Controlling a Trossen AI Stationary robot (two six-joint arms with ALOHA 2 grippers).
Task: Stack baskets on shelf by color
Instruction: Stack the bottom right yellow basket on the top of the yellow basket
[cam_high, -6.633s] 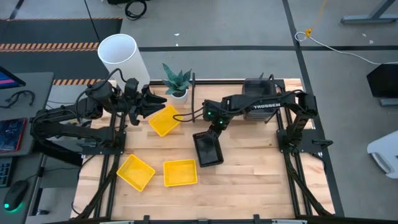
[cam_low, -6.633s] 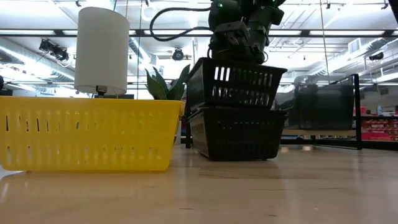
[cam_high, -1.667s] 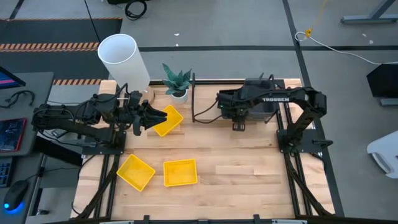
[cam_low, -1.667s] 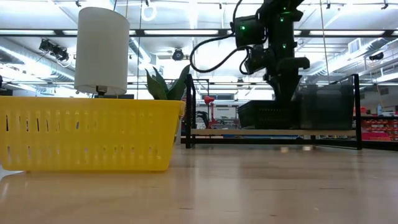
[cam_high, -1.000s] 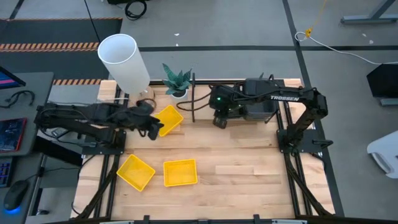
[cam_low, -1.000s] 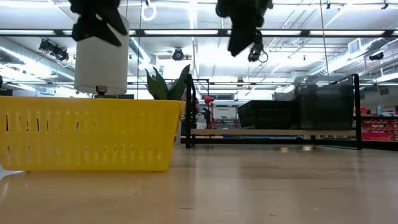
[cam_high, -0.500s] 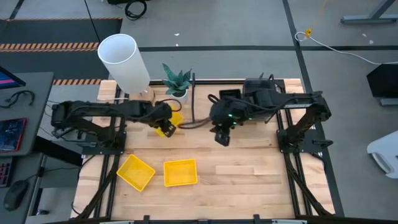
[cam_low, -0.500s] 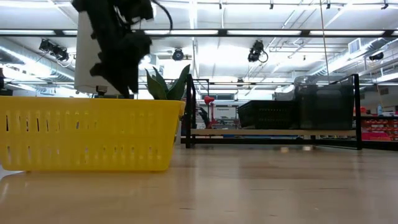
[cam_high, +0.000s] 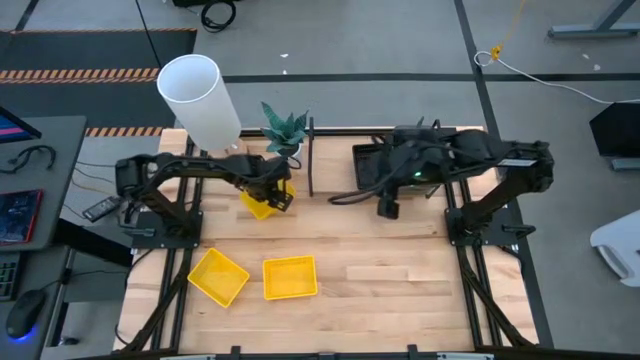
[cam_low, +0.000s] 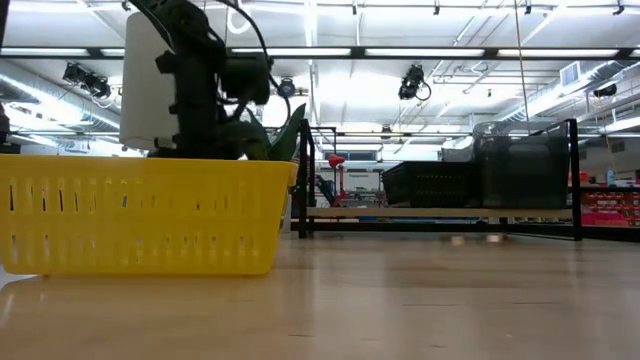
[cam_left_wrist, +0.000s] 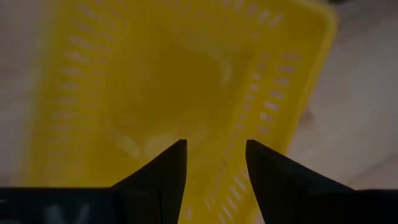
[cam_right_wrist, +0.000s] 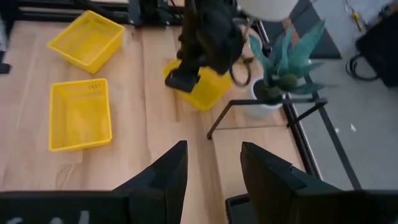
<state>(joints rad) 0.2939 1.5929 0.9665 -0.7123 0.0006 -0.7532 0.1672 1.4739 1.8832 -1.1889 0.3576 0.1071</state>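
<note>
One yellow basket (cam_high: 256, 204) lies at the far left of the table, in front of the plant. My left gripper (cam_high: 278, 198) hangs open over it and points down; in the left wrist view its fingertips (cam_left_wrist: 214, 155) stand above the basket's floor and one long wall (cam_left_wrist: 267, 112). Two more yellow baskets (cam_high: 218, 276) (cam_high: 290, 278) lie near the front edge. On the shelf (cam_low: 440, 213) sit black baskets (cam_low: 430, 184) and grey baskets (cam_low: 520, 165). My right gripper (cam_high: 388, 208) is open in the air in front of the shelf.
A white cylinder (cam_high: 198, 98) and a potted plant (cam_high: 285, 130) stand at the far left corner, close behind my left arm. The shelf's left upright (cam_high: 311, 160) is just right of the far yellow basket. Bare wood (cam_high: 400, 280) lies at the near right.
My left gripper has swung toward the table's right, tipped to point down and sunk over the far yellow basket, still open. My right gripper has drawn away from the shelf, risen out of the low view and gone toward the right edge, now open. The black baskets have moved from the table to the shelf.
</note>
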